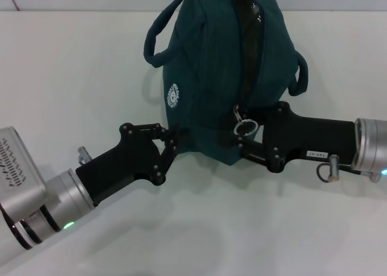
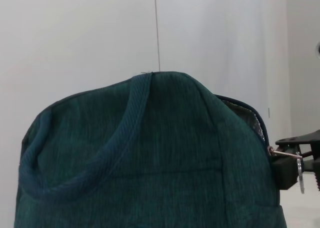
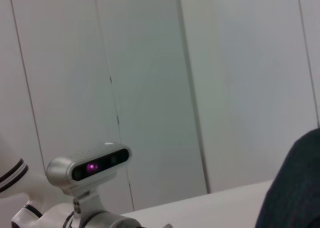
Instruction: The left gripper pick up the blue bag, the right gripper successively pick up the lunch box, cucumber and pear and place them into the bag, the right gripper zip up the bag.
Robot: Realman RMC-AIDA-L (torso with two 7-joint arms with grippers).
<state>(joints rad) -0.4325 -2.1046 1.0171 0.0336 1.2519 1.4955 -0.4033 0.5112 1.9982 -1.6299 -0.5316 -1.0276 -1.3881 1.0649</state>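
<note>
Standing on the white table (image 1: 72, 76), the soft teal-blue fabric bag (image 1: 211, 76) has its zipper partly open. The black left gripper (image 1: 172, 144) pinches the bag's near lower corner, apparently bracing it. The black right gripper (image 1: 245, 134) is open by the metal ring pull (image 1: 246, 128), seemingly to draw the zipper.

A white table (image 1: 72, 76) carries the blue bag (image 1: 211, 76), standing upright near its far edge

Blue bag (image 1: 211, 76) standing on the table (image 1: 72, 76); left gripper (image 1: 171, 144) at the bag's near left corner, right gripper (image 1: 245, 137) at its near right, beside the zipper ring (image 1: 246, 128)
</note>
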